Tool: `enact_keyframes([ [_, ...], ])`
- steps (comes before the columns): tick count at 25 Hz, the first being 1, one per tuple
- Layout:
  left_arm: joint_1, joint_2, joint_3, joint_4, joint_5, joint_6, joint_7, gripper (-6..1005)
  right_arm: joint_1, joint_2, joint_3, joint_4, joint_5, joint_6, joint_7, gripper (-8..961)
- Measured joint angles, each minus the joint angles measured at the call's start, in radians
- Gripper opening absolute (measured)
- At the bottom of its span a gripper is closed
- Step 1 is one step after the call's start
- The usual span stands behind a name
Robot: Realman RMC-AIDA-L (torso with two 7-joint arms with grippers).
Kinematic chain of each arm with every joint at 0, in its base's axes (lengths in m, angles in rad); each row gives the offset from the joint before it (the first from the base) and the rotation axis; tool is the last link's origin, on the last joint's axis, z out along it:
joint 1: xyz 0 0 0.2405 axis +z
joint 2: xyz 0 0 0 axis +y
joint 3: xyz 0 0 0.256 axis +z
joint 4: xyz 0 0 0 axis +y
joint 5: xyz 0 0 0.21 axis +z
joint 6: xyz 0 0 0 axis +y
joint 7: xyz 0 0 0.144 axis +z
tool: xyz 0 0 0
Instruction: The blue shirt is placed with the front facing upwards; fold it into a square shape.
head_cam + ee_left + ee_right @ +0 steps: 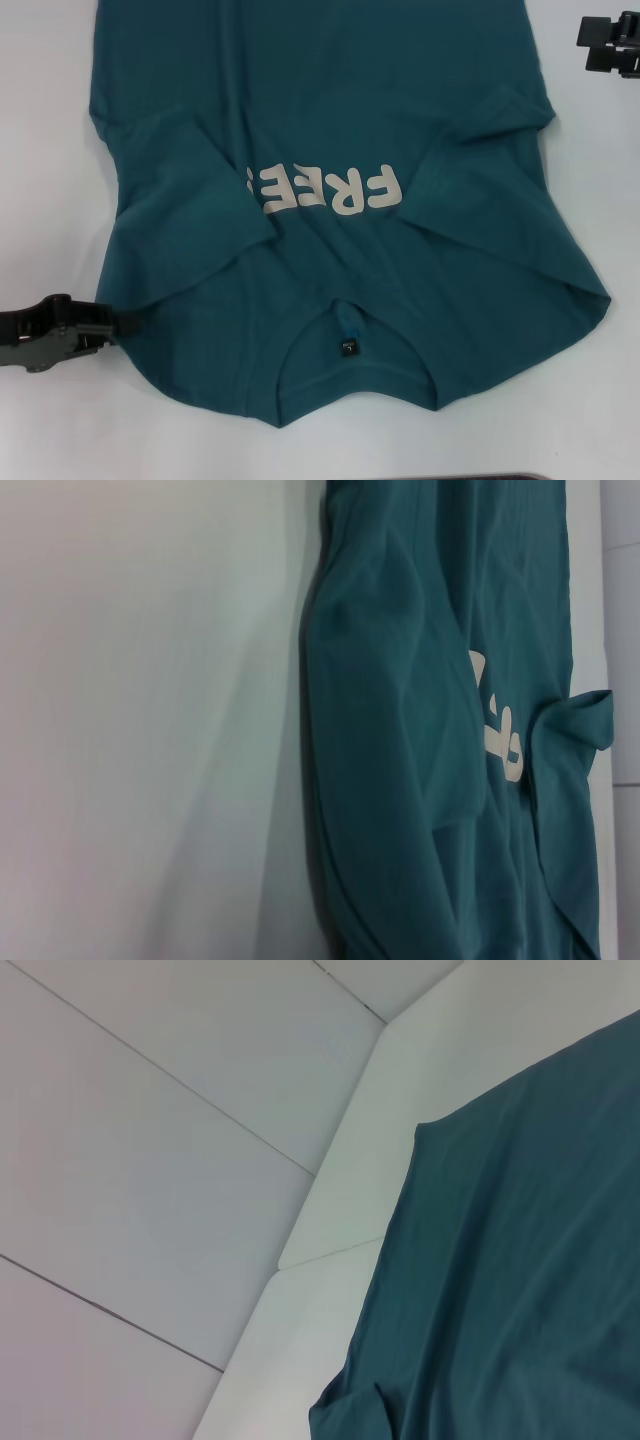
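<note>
Your left gripper (118, 322) sits low at the shirt (330, 130)'s near-left edge, fingers seemingly pinched on the hem to fold it inward, while the shirt lies spread across the table (40, 130) and the right gripper (590, 30) idles far right, jaw state unclear
</note>
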Motion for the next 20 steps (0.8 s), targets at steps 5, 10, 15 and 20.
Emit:
enact_keyframes([
  [5,-0.007,0.005,0.004,0.006,-0.003,0.006,0.002,260,0.000,0.003,0.000,0.000,-0.001,0.005,0.000,883],
  [10,-0.025,0.028,0.003,0.078,-0.007,0.023,0.033,33,-0.007,0.003,0.000,0.000,-0.002,0.005,0.001,883],
  [15,-0.033,0.042,-0.006,0.110,-0.017,0.065,0.083,24,-0.015,-0.004,-0.006,0.000,-0.005,-0.001,0.008,884],
  [20,-0.034,0.049,-0.022,0.105,-0.026,0.103,0.100,24,-0.022,-0.021,-0.011,-0.020,-0.112,-0.022,0.033,884],
])
